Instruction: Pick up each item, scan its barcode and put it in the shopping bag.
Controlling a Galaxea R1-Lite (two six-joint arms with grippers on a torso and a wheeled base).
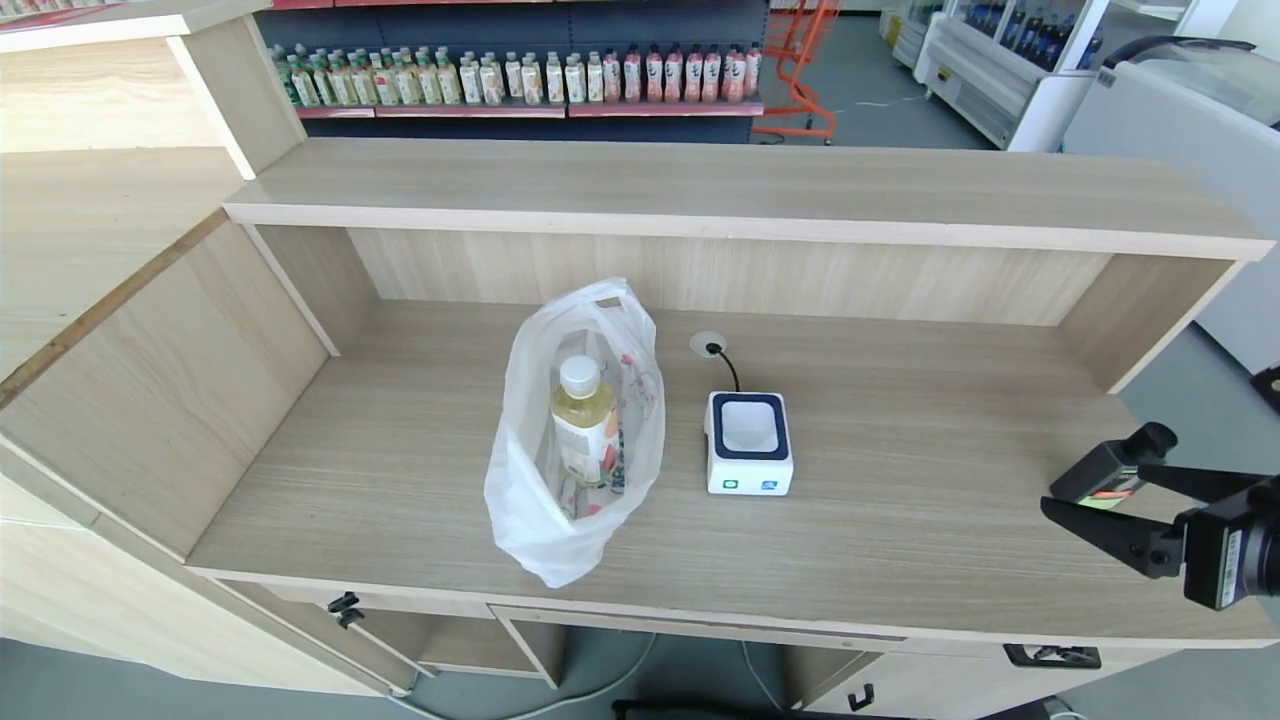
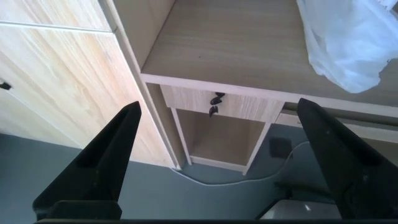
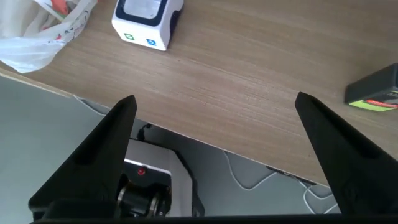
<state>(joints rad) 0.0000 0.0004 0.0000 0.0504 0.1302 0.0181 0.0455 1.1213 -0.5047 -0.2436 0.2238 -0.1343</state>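
Observation:
A white plastic shopping bag (image 1: pixel 575 440) stands mid-counter with a pale drink bottle (image 1: pixel 585 420) upright inside it. Just right of the bag sits the white barcode scanner (image 1: pixel 748 443). A dark item with a green and red label (image 1: pixel 1105 478) lies near the counter's right front. My right gripper (image 1: pixel 1100 505) is open beside this item, over the counter's front edge. In the right wrist view the item (image 3: pixel 376 93) lies outside the right gripper (image 3: pixel 216 98), with the scanner (image 3: pixel 148 22) and bag (image 3: pixel 37 37) farther off. My left gripper (image 2: pixel 219 106) hangs open below the counter's left front corner, with the bag (image 2: pixel 348 37) in its view.
A raised ledge (image 1: pixel 740 200) and side walls (image 1: pixel 200 400) enclose the counter on three sides. The scanner's cable runs to a hole (image 1: pixel 708 345) behind it. Keys hang from a drawer (image 2: pixel 216 102) under the front edge. Shelves of bottles (image 1: pixel 520 78) stand behind.

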